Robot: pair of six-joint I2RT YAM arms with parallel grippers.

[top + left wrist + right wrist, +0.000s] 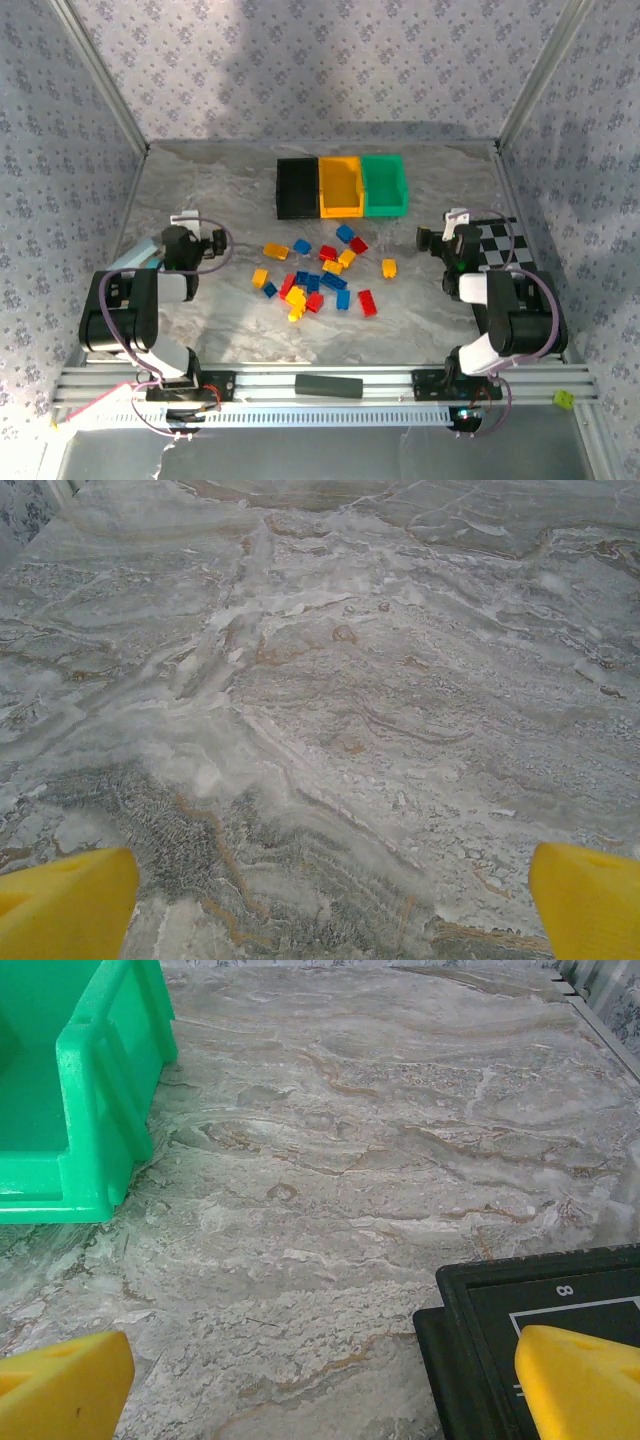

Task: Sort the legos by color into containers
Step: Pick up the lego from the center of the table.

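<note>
Marbled grey tabletop (420,300) fills a booth walled with pale flowered fabric (300,70). Nearest, a slotted metal rail (400,410) carries both arm bases, and a flat black bar (328,385) lies on it between them. Just beyond, the two arms fold up and reach forward. The left gripper (328,900) hangs over bare marble with its yellow fingertips (65,900) spread wide apart, nothing between them. The right gripper (320,1385) is likewise released, jaws wide and holding nothing; its right fingertip sits above the corner of a black-framed checkered board (480,1310) that lies flat by the table's right edge. Between the arms, the legos (315,275) lie loose on the marble in a scattered cluster of red, blue and yellow bricks, denser toward the left and middle, with a few strays on the right, well apart from either gripper. Farther back stand the containers (340,187), three open bins touching side by side in a row: a black bin (297,188) on the left, a yellow-orange bin (340,205) in the middle, a green bin (384,205) on the right. In the right wrist view the green bin's corner stands at the upper left, apart from the board.
</note>
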